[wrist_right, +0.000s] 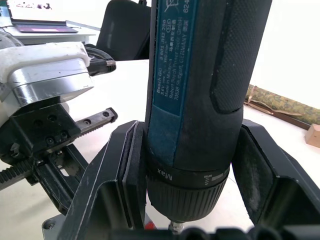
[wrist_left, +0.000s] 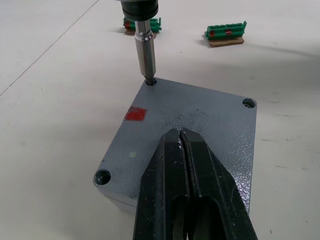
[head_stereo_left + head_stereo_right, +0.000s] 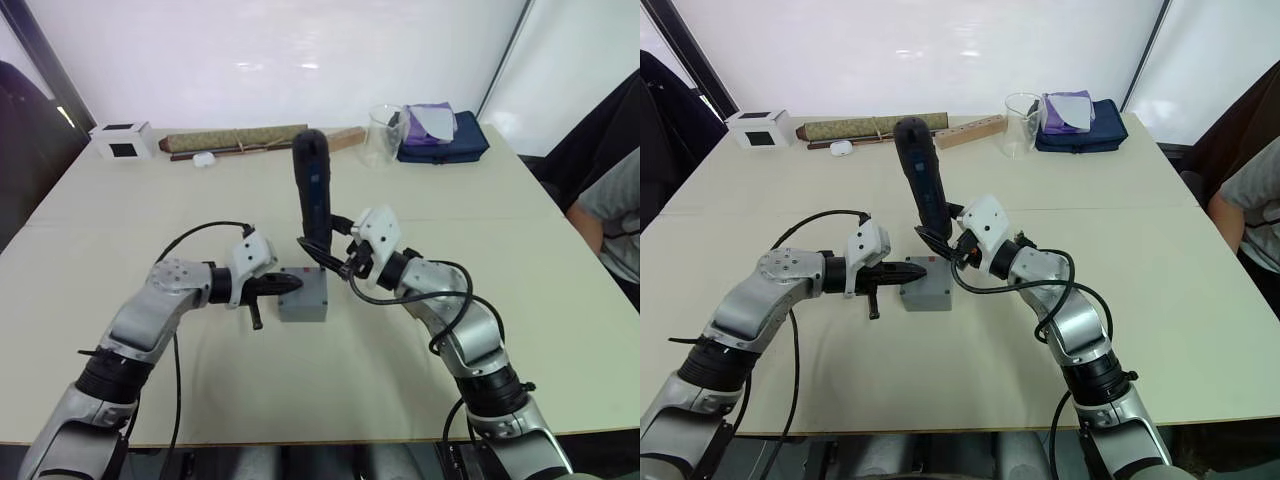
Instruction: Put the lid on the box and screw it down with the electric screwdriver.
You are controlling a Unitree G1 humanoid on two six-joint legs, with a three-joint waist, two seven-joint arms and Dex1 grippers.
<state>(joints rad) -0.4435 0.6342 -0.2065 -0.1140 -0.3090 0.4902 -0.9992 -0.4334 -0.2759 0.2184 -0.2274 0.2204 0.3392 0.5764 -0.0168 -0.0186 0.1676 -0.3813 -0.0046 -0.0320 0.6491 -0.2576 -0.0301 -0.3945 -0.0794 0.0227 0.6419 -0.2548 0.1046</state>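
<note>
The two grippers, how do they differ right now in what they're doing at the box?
The right gripper is shut on the electric screwdriver, holding it upright with its bit in a corner hole of the lid. The left gripper holds nothing; its closed fingers lie flat, pressing on the lid's top. The right comes in from the box's right side, the left from its left. Both meet at the box.

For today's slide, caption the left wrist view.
Screwdriver bit seated in a corner hole of the lid while the shut left gripper presses down.
</note>
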